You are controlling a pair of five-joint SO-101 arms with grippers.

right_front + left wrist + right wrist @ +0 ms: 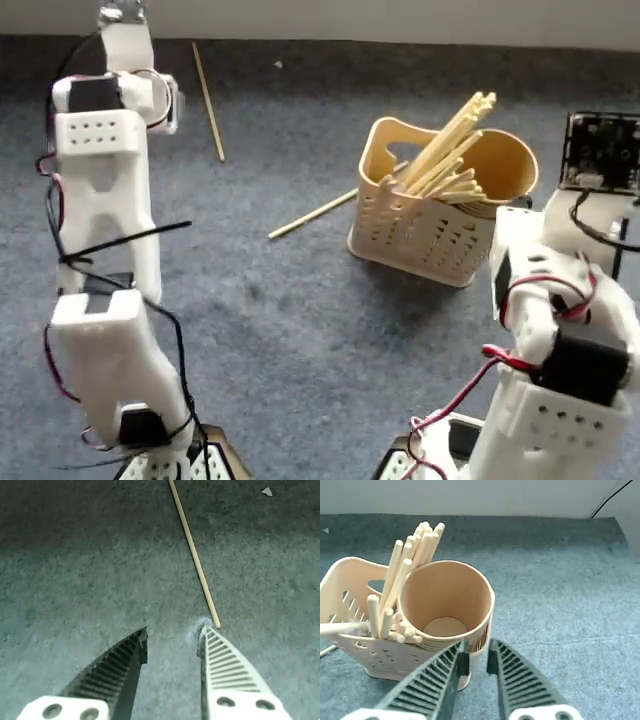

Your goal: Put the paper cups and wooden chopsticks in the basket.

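A cream basket (420, 235) stands right of centre on the grey carpet, holding a bundle of wooden chopsticks (450, 140) and a paper cup (512, 165). One loose chopstick (312, 214) lies just left of the basket; another (208, 100) lies at the back left. My left gripper (172, 640) hangs open low over the carpet, its white fingertip (206, 632) above the near end of that chopstick (192, 555). My right gripper (476, 660) is narrowly open and holds nothing, close in front of the cup (445, 600) in the basket (340, 580).
A black board on a white mount (600, 150) stands at the right, on the right arm. A small white scrap (267, 491) lies on the carpet past the far chopstick. A pale wall borders the carpet at the back.
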